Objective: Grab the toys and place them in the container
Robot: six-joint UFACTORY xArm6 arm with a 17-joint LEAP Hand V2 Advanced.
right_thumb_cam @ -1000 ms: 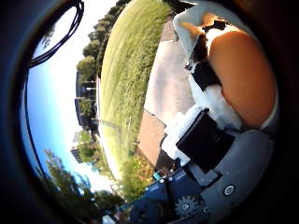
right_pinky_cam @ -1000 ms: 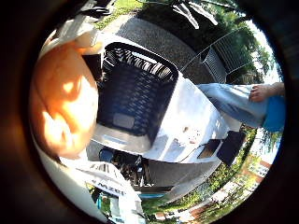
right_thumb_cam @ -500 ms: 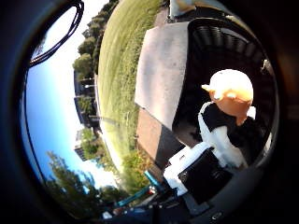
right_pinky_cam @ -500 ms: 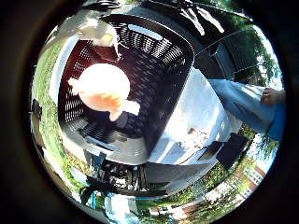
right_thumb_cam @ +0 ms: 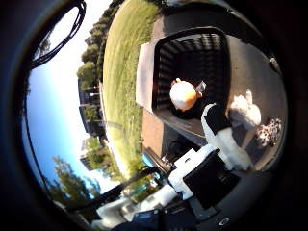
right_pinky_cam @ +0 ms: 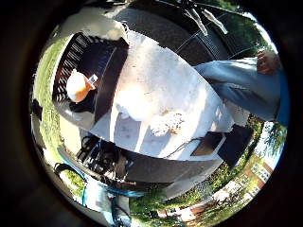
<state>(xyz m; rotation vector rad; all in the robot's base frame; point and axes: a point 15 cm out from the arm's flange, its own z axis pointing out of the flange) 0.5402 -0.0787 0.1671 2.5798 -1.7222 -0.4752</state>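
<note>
Now the orange toy (right_thumb_cam: 183, 95) lies in the basket (right_thumb_cam: 163, 62), dropped from the hand (right_thumb_cam: 226, 139) (fingers relaxed); two toys wait on the desk (right_pinky_cam: 156, 85) beneath it.

Black slatted basket (right_thumb_cam: 192, 62): hard matt plastic. Orange toy (right_thumb_cam: 184, 95) inside it, beyond the fingertips: soft, matt plush. White toy (right_thumb_cam: 244, 110) and speckled toy (right_thumb_cam: 269, 132) beside the fingers (right_thumb_cam: 226, 139): soft plush. Table (right_pinky_cam: 165, 90) covering: white, matt. Hand (right_thumb_cam: 211, 168): smooth white and black plastic.
</note>
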